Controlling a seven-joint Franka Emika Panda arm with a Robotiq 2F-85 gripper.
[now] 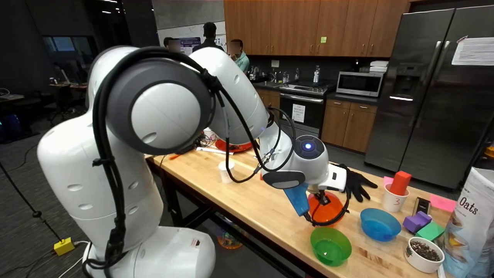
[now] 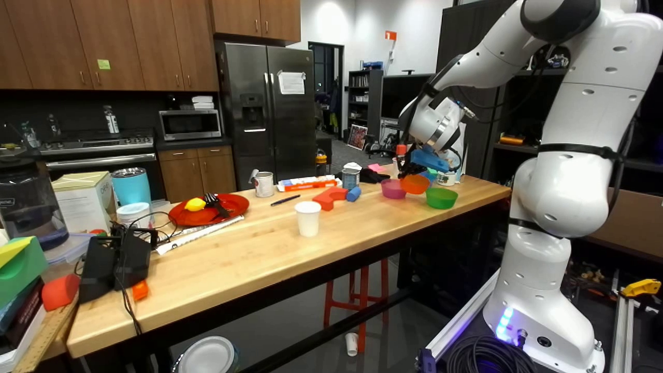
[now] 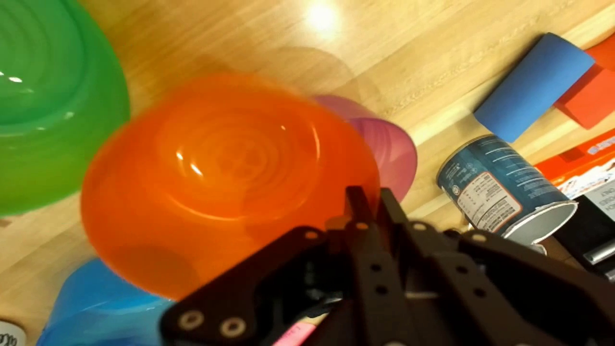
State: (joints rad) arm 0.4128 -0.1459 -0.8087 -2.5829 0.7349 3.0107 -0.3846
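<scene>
Claw (image 3: 370,202): drawn close, its black fingers (image 3: 393,209) pinching the rim of a translucent orange plastic bowl (image 3: 226,158), one inside the wall and one outside.
Orange bowl: tilted in my grip; in the wrist view it covers part of a translucent pink plastic bowl (image 3: 391,149). I can't tell whether the two touch.
Arm pose: I see the white jointed arm (image 1: 166,116) reaching out over the pale wooden bench (image 1: 262,208), elbow bent high, wrist dropped so the claw angles down.
Nearby bowls: a translucent green plastic bowl (image 1: 331,247) and a translucent blue plastic bowl (image 1: 380,222) sit near the orange one.
White round dish (image 1: 422,266): holds dark crumbly bits (image 1: 424,250), just beside a tall bag marked Oats (image 1: 465,227).
White cup marked 3 (image 1: 394,202): a red block (image 1: 400,183) sticks up out of it.
Blue-labelled can (image 3: 504,187): upright in an exterior view, a blue cylinder (image 3: 534,86) lying just beside it.
Red round plate (image 2: 238,203): well apart down the bench, carrying a yellow lemon-shaped piece (image 2: 195,204) and a dark fork (image 2: 212,199).
</scene>
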